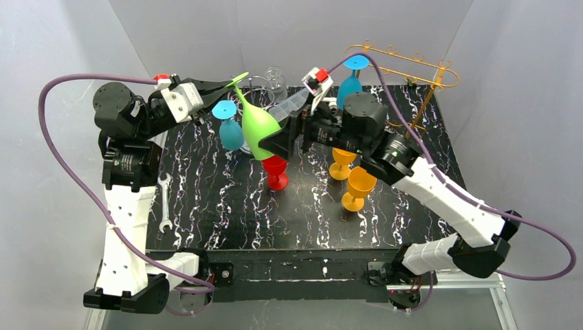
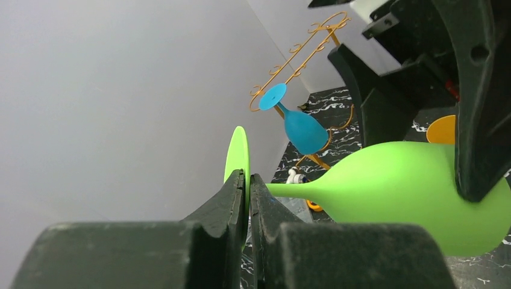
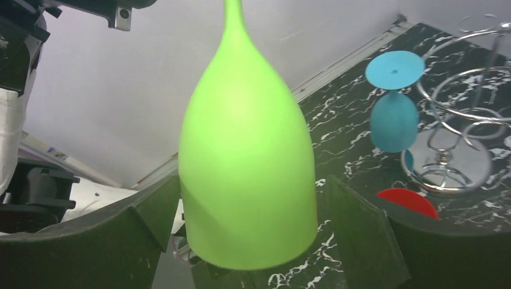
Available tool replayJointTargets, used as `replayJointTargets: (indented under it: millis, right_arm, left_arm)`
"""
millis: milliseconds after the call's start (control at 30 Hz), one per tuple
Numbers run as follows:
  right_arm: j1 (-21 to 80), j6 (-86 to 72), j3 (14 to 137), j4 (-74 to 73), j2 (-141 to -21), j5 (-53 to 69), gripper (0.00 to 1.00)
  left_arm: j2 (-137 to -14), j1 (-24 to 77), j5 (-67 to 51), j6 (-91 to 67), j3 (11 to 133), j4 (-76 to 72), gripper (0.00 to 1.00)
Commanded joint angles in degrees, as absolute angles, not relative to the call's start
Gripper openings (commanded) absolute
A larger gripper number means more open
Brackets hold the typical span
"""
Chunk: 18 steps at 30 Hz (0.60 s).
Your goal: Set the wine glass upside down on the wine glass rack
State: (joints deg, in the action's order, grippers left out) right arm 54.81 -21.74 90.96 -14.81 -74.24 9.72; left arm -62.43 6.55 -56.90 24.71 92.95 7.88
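The green wine glass (image 1: 260, 130) hangs in the air above the tabletop (image 1: 227, 220), tilted, with its foot up toward the left arm and its bowl down toward the right arm. It is matte, opaque plastic with a thin stem and a long, bell-shaped bowl.

The left wrist view shows the grip. The left hand (image 2: 248, 186) is pressed together on the flat foot disc and pinches it edge-on, while the stem runs off to the bowl (image 2: 410, 192). The right wrist view shows the other end. The right hand (image 3: 253, 205) is spread wide, with one dark finger on each side of the bowl (image 3: 247, 174), and I cannot tell whether the pads touch it.

Only the top view shows the whole layout. The orange wire rack (image 1: 405, 69) stands at the far right corner with a blue glass (image 1: 350, 82) on it, foot up. A second blue glass (image 1: 230, 130) is also foot up, beside a chrome wire stand (image 3: 452, 150). A red glass (image 1: 276, 172) stands below the green bowl, with two orange glasses (image 1: 357, 189) to its right. A clear glass (image 1: 275, 82) is behind, and a steel wrench (image 1: 165, 203) lies by the left edge of the black, white-veined surface.
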Motion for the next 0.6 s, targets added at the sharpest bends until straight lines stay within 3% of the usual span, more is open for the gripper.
replayJointTargets:
  millis: [0, 567]
  right_arm:
    - [54.8, -23.9, 91.3, -5.6, -74.7, 14.8, 0.98]
    - [55.0, -31.8, 88.7, 4.0, -81.5, 27.9, 0.98]
  left_arm:
    - [-61.2, 6.9, -57.9, 25.0, 93.4, 7.5, 0.0]
    - [-60.1, 7.4, -60.5, 24.5, 93.0, 8.3, 0.0]
